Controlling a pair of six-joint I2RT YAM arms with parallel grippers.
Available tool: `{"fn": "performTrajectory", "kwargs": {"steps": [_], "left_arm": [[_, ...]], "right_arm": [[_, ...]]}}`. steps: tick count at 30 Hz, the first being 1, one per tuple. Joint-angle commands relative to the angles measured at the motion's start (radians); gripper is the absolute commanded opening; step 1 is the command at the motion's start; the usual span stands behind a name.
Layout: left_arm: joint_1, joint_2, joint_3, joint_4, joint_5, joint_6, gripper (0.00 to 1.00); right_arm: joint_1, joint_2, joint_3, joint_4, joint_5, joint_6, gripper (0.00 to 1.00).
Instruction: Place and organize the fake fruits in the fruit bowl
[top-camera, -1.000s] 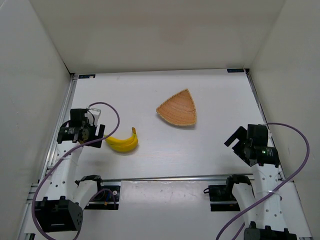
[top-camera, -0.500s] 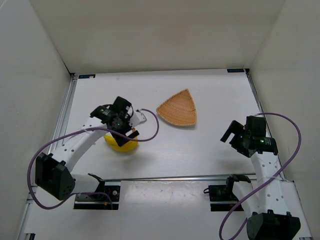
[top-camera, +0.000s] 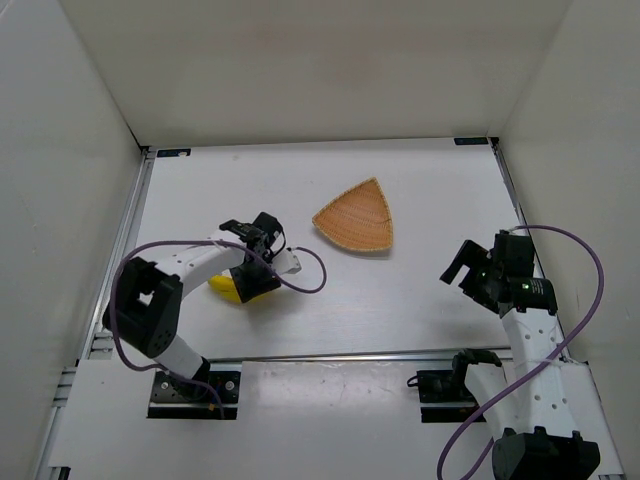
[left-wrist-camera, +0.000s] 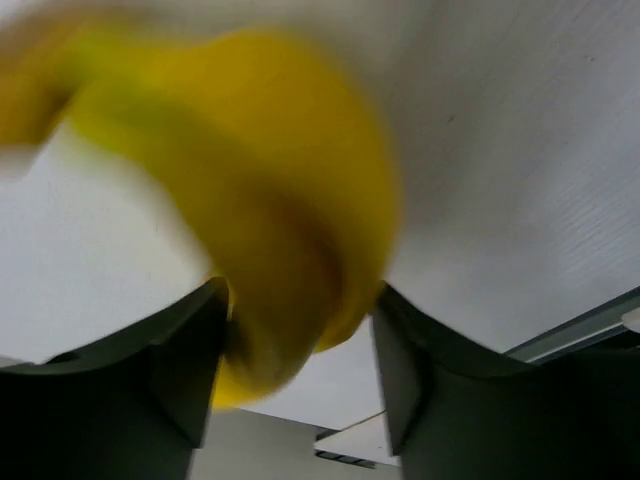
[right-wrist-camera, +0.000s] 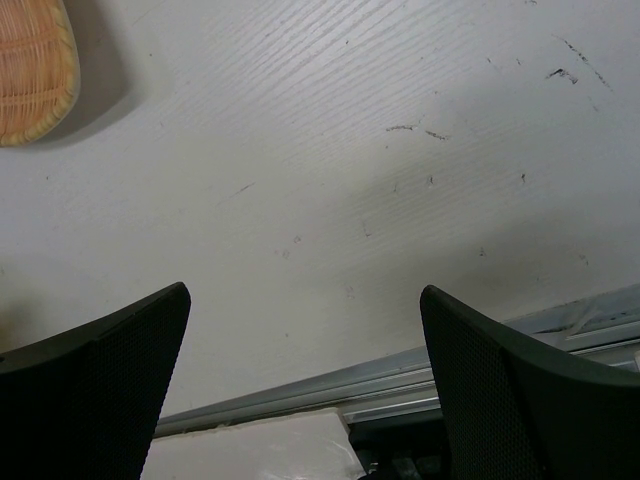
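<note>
Bananas (left-wrist-camera: 290, 170) fill the left claw (left-wrist-camera: 300, 290), grip uncertain through blur; a hold near 1 end could slip; the right claw (right-wrist-camera: 303, 295) gapes.

One worktop (top-camera: 430, 190). On it are one woven basket (top-camera: 355, 217) and one banana bunch (left-wrist-camera: 290, 170). The close view is blurred, so the bunch seems to hold two bananas, possibly three. Two arms: the left arm (top-camera: 195, 265) and the right arm (top-camera: 535, 345). Two tools, one per arm: left tool (left-wrist-camera: 300, 295), right tool (right-wrist-camera: 305, 300).
</note>
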Motion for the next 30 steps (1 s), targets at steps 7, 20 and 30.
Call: {"fn": "performTrajectory", "kwargs": {"steps": [7,20,30], "left_arm": [[0.017,0.035,0.031,0.031,0.029,-0.048,0.11],[-0.184,0.190,0.750,0.073,-0.009,-0.171,0.17],[-0.222,0.762,1.321,0.122,0.138,-0.203,0.18]], "right_arm": [[-0.001,-0.016,0.002,0.026,-0.008,-0.022,1.00],[-0.001,0.085,-0.017,0.087,-0.027,0.007,1.00],[-0.010,0.140,0.117,0.180,0.025,0.096,1.00]]}}
